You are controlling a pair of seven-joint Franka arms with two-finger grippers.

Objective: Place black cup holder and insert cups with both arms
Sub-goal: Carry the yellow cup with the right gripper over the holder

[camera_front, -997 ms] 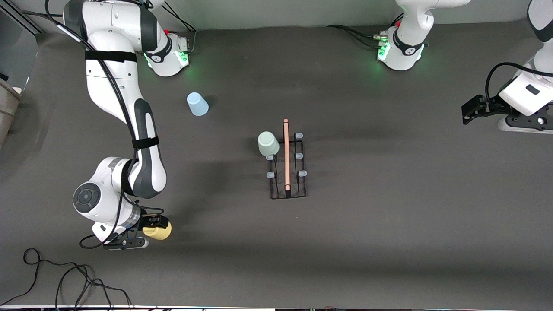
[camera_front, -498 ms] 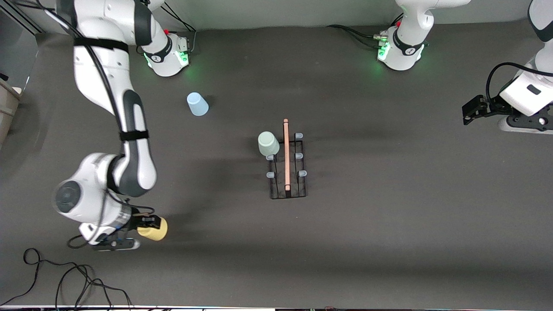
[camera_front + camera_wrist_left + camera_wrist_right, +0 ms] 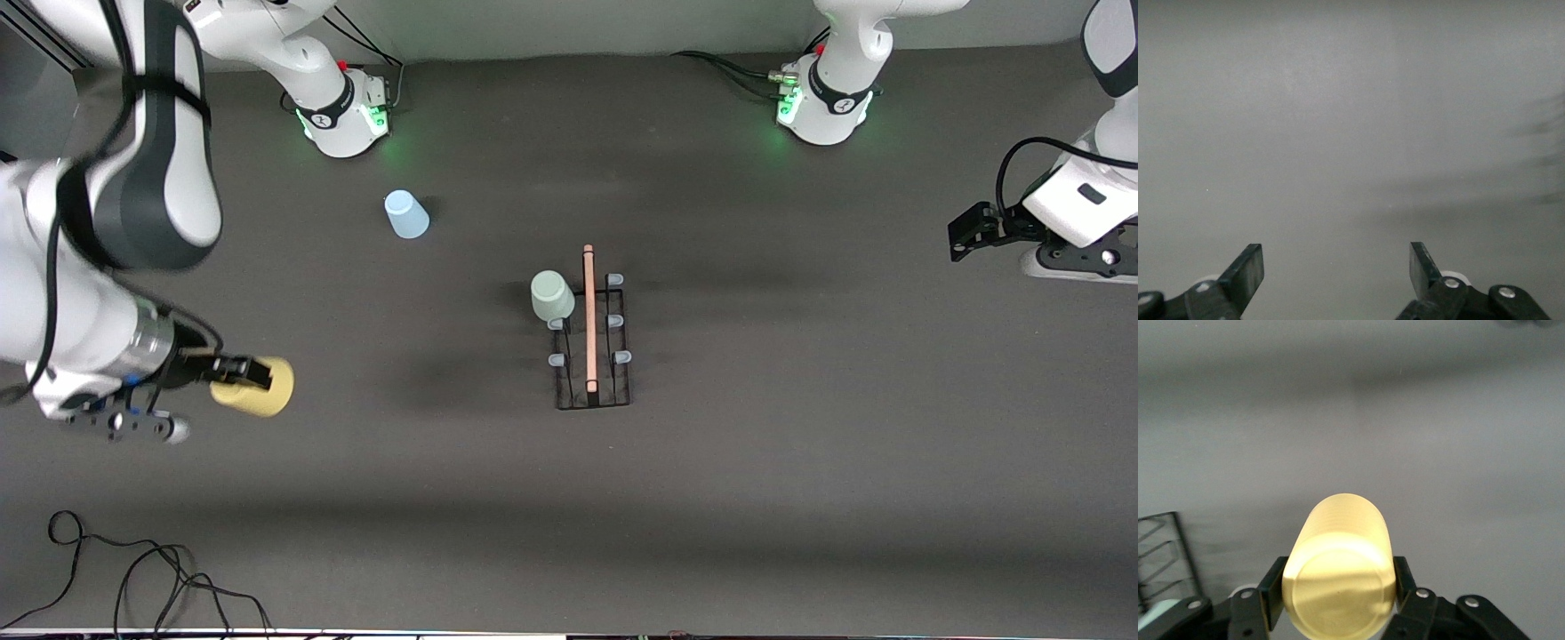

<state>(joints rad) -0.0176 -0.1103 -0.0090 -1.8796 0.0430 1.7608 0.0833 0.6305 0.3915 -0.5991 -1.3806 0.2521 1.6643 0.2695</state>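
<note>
Step in hand: carrying the second cup to the rack. The right gripper (image 3: 233, 373) has its jaws pinching the yellow cup (image 3: 258, 387) across the sides, cup held upside down, up in the air over the surface (image 3: 800, 498) toward the right arm's end. In the right wrist view the yellow cup (image 3: 1339, 577) sits squarely between the fingers (image 3: 1272, 590), closed base toward the camera, w/ a corner of the rack at the edge.

The black cup holder (image 3: 591, 342) already stands mid-surface, wooden rod handle (image 3: 589, 318) running along its top. The pale green cup (image 3: 552, 295) is on a peg at the rack's end farther from the front camera, on the side facing the right arm. Remaining pale-blue-tipped pegs look free. The light blue cup (image 3: 406, 214) stands upside down on the surface, farther from the front camera than the rack, near the right arm's base, untouched.

Left gripper (image 3: 973, 231) waits at the left arm's end, jaws spread & holding nothing; the left wrist view shows only bare surface between them.

Next, as I judge it: swing the yellow cup over to the rack, line its mouth up w/ a free peg, prob. one beside the green cup, slide it on, then release. Needs care not to knock the green cup or nudge the light rack.
</note>
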